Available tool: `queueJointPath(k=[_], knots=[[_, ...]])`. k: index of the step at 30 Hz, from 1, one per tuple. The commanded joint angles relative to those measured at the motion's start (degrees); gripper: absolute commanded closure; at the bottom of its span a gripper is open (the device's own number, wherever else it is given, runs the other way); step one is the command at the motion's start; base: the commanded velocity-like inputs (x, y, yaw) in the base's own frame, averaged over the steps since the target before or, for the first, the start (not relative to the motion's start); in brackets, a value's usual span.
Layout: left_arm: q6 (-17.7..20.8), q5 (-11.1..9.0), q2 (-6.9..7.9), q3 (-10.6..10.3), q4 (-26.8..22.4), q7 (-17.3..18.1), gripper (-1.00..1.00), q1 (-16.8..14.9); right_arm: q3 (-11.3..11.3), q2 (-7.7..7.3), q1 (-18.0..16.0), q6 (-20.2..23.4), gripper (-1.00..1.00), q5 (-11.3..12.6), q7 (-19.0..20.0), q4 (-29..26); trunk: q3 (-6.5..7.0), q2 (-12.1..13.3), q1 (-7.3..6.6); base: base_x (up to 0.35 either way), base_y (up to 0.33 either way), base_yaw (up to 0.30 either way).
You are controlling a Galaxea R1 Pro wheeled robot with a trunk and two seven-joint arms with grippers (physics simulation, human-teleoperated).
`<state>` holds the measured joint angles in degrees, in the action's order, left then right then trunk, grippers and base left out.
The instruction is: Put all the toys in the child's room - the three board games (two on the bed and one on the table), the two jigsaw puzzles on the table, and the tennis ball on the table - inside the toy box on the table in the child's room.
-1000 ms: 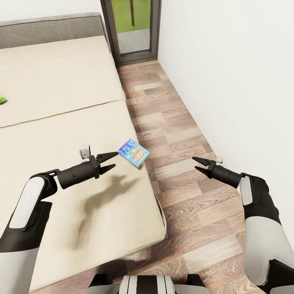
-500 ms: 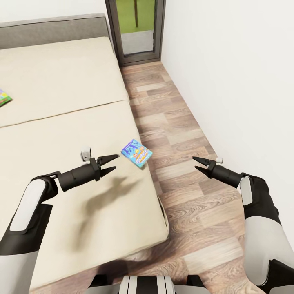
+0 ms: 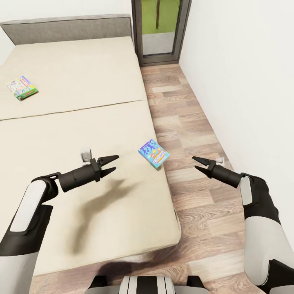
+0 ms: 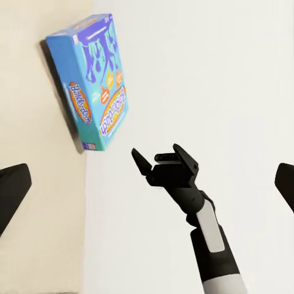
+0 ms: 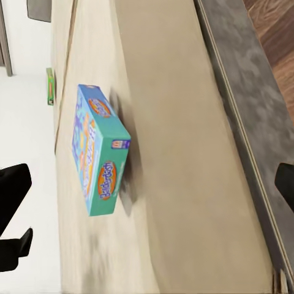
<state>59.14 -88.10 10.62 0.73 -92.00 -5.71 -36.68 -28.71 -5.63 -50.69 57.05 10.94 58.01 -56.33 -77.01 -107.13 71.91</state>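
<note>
A blue board game box [image 3: 154, 153] lies at the right edge of the bed [image 3: 77, 122]; the same blue box [image 4: 92, 82] appears in the left wrist view and again [image 5: 98, 150] in the right wrist view. A second board game [image 3: 22, 87], green-edged, rests far back on the left of the bed, and its green edge [image 5: 50, 86] is visible in the right wrist view. My left gripper [image 3: 109, 162] hovers open over the mattress, left of the blue box. My right gripper [image 3: 200, 163] is open above the floor, right of it. The right gripper [image 4: 162, 160] faces the left wrist camera.
A wood floor [image 3: 204, 134] runs between the bed and the white wall [image 3: 253, 81] on the right. A glass door [image 3: 161, 28] stands at the far end of this aisle. A grey headboard [image 3: 69, 28] closes the bed's far side.
The whole view has swung left, bringing the second board game fully into sight. Both arms keep their pose; the blue box now sits farther from my left gripper and closer to my right.
</note>
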Motion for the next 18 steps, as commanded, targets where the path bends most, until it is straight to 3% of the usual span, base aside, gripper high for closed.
queueJointPath(k=[1,9,18], knots=[[0.21,-0.59,-0.03,0.02,-0.02,-0.63,-1.00,-0.07,-0.10,0.00,-0.02,0.19,-1.00,-0.14,0.27,0.00,-0.02,-0.01,0.00,0.000,0.000,0.220],[0.20,-0.59,-0.07,-0.01,-0.02,-0.73,-1.00,-0.13,-0.20,-0.03,-0.02,0.14,-1.00,-0.13,0.31,0.00,0.03,-0.01,0.00,0.000,0.000,0.139],[0.19,-0.59,-0.19,-0.81,-0.02,-0.81,-1.00,-0.26,-0.38,-0.11,-0.04,0.03,-1.00,-0.23,0.00,0.53,0.05,-0.01,0.00,0.000,0.000,0.043]])
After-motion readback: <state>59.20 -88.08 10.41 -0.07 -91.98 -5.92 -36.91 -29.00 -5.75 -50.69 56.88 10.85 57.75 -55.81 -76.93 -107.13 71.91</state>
